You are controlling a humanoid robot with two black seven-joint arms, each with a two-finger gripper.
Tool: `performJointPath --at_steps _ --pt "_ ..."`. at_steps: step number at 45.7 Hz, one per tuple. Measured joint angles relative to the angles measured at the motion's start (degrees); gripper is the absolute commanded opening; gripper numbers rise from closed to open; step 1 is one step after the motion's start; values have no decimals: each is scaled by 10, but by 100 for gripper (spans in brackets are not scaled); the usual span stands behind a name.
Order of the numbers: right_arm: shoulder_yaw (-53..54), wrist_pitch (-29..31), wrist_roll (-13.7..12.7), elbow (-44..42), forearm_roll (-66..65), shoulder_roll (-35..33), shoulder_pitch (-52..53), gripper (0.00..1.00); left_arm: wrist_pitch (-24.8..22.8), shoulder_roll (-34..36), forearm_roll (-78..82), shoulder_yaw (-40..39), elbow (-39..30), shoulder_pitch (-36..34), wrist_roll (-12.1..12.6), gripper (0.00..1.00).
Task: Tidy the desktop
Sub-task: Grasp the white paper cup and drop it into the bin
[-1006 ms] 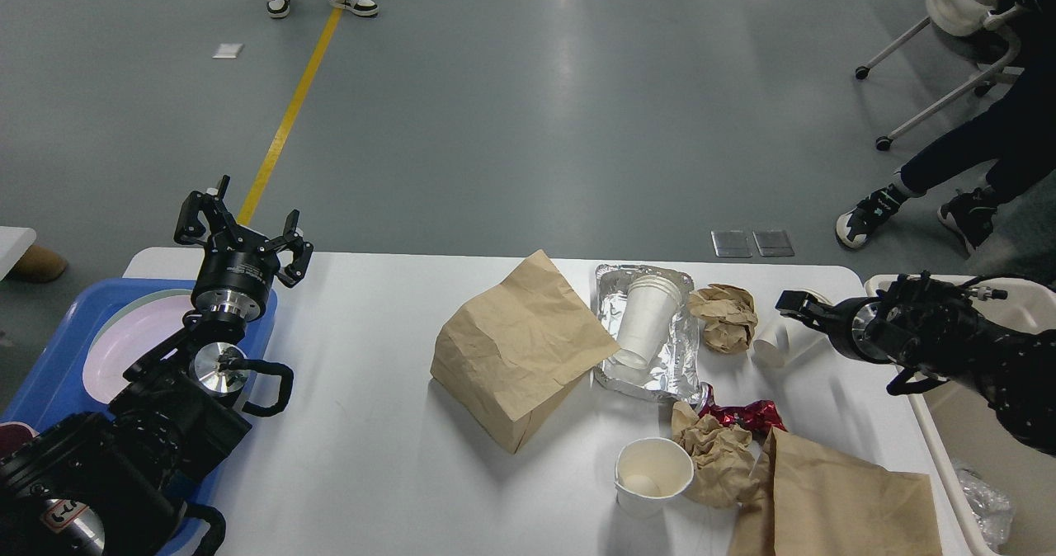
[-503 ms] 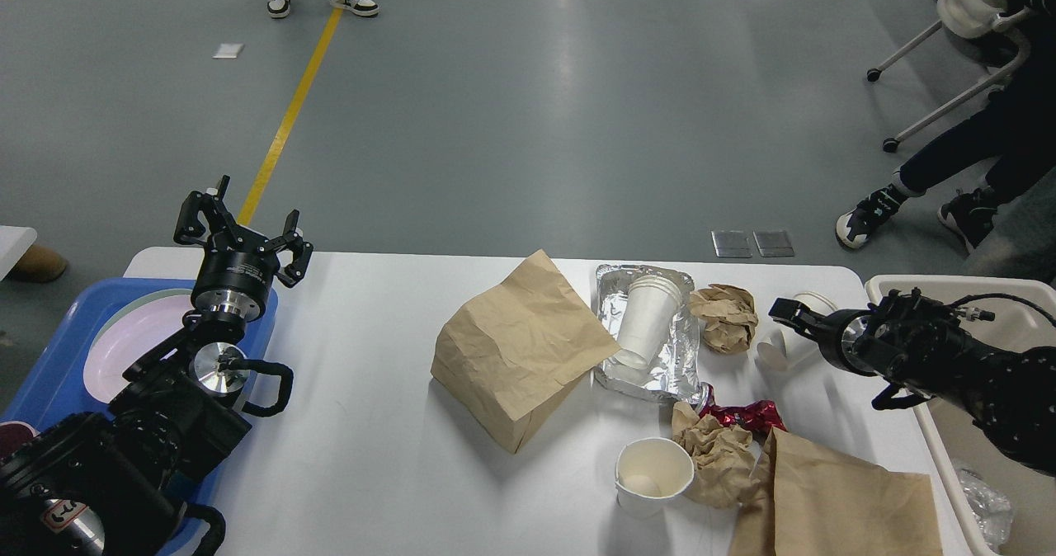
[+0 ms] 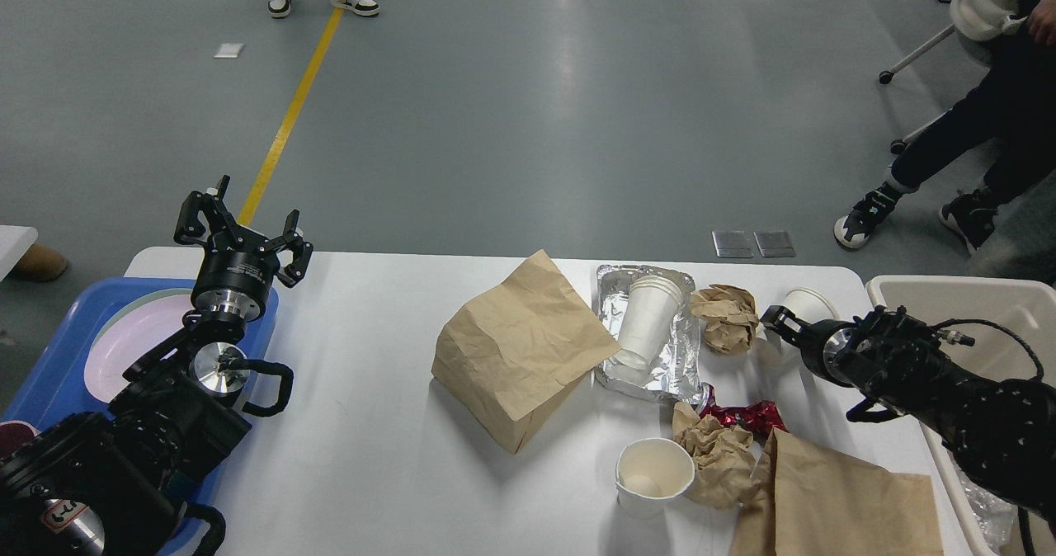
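Observation:
The white desktop [image 3: 371, 432] is strewn with litter: a big brown paper bag [image 3: 520, 350], a foil tray [image 3: 686, 358] holding a stack of white cups [image 3: 648, 317], two crumpled brown paper balls [image 3: 726, 317] [image 3: 718, 453], a red foil wrapper [image 3: 747, 414], an upright white cup [image 3: 653, 475] and a flat brown bag [image 3: 833, 498]. My left gripper [image 3: 239, 228] hangs open and empty over the far left corner. My right gripper [image 3: 775, 322] is low by a small white cup [image 3: 804, 302] near the far right edge; its fingers look dark and merged.
A blue tray [image 3: 58, 358] with a pink plate [image 3: 132, 341] sits at the left under my left arm. A beige bin [image 3: 957, 292] stands off the table's right end with clear plastic [image 3: 986, 506] inside. A person's legs [image 3: 949, 168] are at the far right.
My right gripper has slid left and slightly down, closer to the small white cup. The person at the far right has shifted with the chair. My left arm has not moved.

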Motion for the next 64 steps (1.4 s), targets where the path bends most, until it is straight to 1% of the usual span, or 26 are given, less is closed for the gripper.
performJointPath --at_steps 5,7,15,17,20,26,33,36,41,47,52,57,64 --pt "-1 0 0 0 0 4 -4 71 0 0 0 0 0 0 0 96" --pt "-1 0 0 0 0 4 -4 69 0 0 0 0 0 0 0 96" --pt "-3 0 -1 0 0 4 -6 36 0 0 0 0 0 0 0 96" --pt "-4 0 -4 0 -1 4 -6 30 0 0 0 0 0 0 0 97" --pt "-3 0 -11 0 -1 4 -6 25 0 0 0 0 0 0 0 97" --pt "2 0 -21 1 0 2 -4 24 0 0 0 0 0 0 0 96" --pt "2 6 -22 16 1 -5 22 24 0 0 0 0 0 0 0 96" --pt "-2 9 -22 40 1 -22 45 24 0 0 0 0 0 0 0 97" --pt "-9 12 -22 120 1 -79 108 24 0 0 0 0 0 0 0 97" --pt "-24 16 -22 248 -3 -159 215 24 0 0 0 0 0 0 0 96" --pt "-49 38 -22 340 -4 -206 317 25 0 0 0 0 0 0 0 97" --pt "-68 73 -22 397 -4 -235 408 26 0 0 0 0 0 0 0 96" --pt "-75 138 -22 435 -2 -262 507 26 0 0 0 0 0 0 0 96"
